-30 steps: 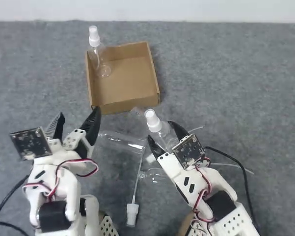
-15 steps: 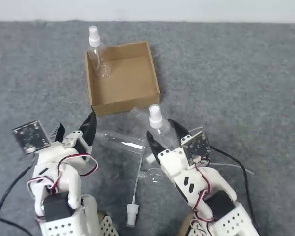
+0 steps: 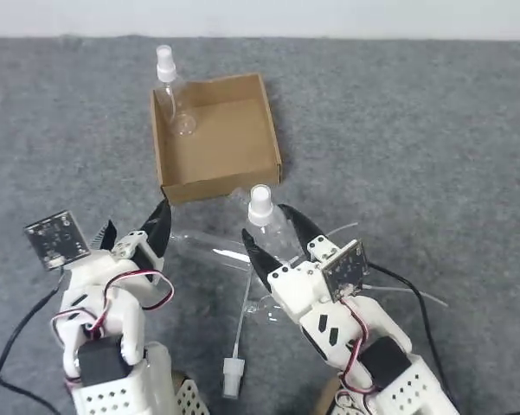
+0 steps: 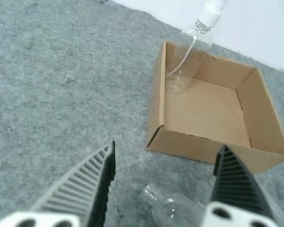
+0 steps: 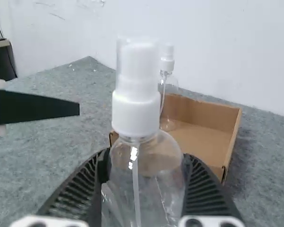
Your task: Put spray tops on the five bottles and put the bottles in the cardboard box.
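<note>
Grey, carpet-like table surface (image 3: 415,130) seen from above, with an open cardboard box (image 3: 229,147) resting on it toward the far side, left of centre. Just in front of the box's near wall, a clear, uncapped bottle (image 3: 203,246) lies on its side on the grey pile, its open neck pointing left. Nearer the front edge lies a loose white spray top (image 3: 233,378), its thin tube running away from it toward the box, and a separate thin dip tube (image 3: 415,294) lies well to the right
</note>
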You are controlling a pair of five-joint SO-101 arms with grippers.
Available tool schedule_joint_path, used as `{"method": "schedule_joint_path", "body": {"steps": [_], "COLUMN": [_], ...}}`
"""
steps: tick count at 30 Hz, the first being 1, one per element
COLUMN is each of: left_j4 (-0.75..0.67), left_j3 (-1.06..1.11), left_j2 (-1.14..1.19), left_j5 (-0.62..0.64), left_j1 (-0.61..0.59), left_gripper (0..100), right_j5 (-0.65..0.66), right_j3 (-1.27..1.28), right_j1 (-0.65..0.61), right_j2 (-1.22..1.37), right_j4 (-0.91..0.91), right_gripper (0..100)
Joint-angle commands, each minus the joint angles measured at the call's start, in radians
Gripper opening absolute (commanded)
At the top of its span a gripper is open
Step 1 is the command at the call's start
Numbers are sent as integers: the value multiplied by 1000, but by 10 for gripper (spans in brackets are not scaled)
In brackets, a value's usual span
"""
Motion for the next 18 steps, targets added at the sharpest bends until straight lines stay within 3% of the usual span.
{"method": "schedule_joint_path", "body": {"steps": [1, 10, 18], "left_j4": [6, 0, 0], "left_j3": [-8, -10, -10], "left_j2": [-8, -8, -8], "left_j5": [15, 15, 15], "left_j1": [-9, -114, -120], "left_gripper": [313, 313, 313], "right_j5": [-11, -5, -5], "right_j3": [25, -18, -109], "right_j1": [-7, -2, -2], "right_j2": [-22, -15, -12], "right_j4": [-64, -154, -159], "right_gripper": [81, 76, 76]}}
